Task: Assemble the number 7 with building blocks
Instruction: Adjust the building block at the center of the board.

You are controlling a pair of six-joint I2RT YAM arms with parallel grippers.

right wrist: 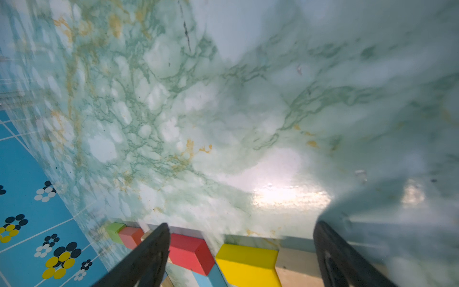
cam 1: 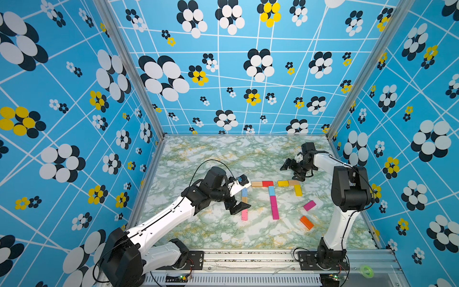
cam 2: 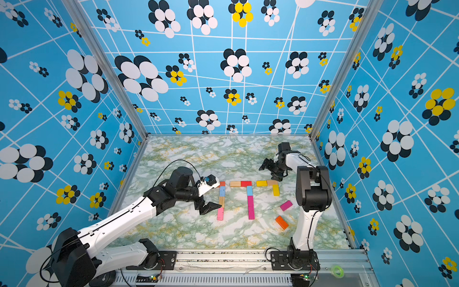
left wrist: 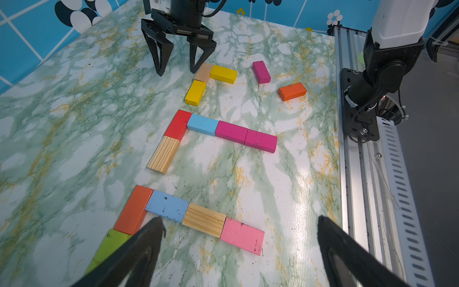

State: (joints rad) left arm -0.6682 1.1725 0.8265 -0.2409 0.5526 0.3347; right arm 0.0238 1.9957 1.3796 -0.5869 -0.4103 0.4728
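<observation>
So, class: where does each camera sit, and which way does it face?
Both top views: high over the near rail, looking down on the table; left arm, right arm show.
Left wrist: on the left arm, looking across the block figures; own fingers, plus the right arm's fingers.
Right wrist: on the right arm, low over the table; own fingers.
Shared: both wrist views catch one yellow block.

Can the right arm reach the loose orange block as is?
Likely yes. The orange block lies alone beside that arm, nothing over it; the right end effector is open and empty but must fold back.
</observation>
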